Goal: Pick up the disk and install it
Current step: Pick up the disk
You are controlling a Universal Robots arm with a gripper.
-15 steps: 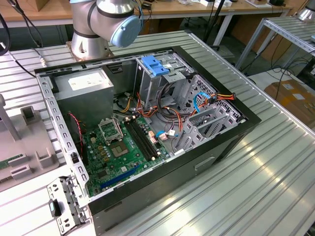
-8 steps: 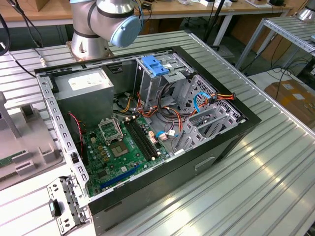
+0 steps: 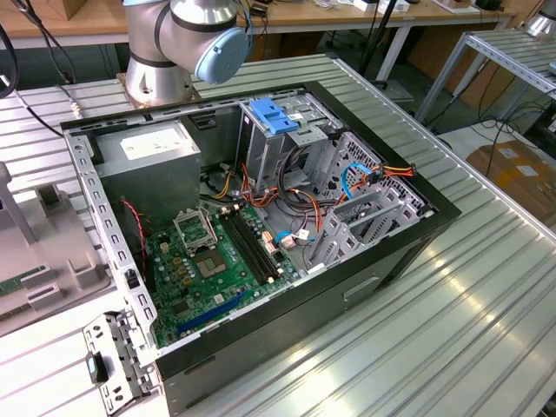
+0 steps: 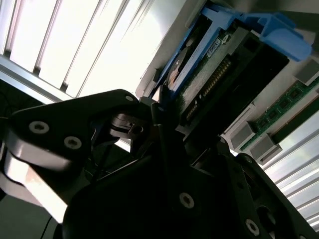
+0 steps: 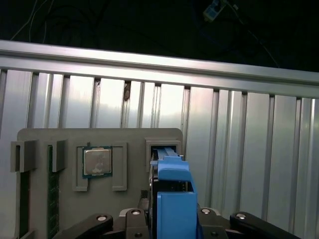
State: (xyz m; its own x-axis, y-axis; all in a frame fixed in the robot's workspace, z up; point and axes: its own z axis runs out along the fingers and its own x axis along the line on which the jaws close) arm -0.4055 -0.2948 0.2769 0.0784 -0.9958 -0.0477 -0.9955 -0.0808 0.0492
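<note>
tabletop [image 3: 469, 330]: carries the computer case, the parts holder and the arm's base.
computer case [image 3: 391, 252]: lies on its side in the middle of the tabletop, open upward.
arm base [image 3: 161, 78]: behind the case's far corner, toward the exterior view's left.
power supply [image 3: 148, 165]: inside the case, in the far corner at the exterior view's left.
motherboard [image 3: 208, 269]: on the case floor, in front of the power supply.
drive cage [image 3: 291, 148]: inside the case, to the exterior view's right of the power supply, with a plastic bracket [image 3: 274, 115] on top.
parts holder [image 3: 52, 261]: outside the case, at the exterior view's left.
the disk [image 5: 172, 174]: stands on edge in a slot of the holder.
processor [image 5: 96, 162]: in a holder pocket, between the memory modules [image 5: 52, 199] and the disk.
claw [image 5: 169, 219]: close against the disk.
</note>
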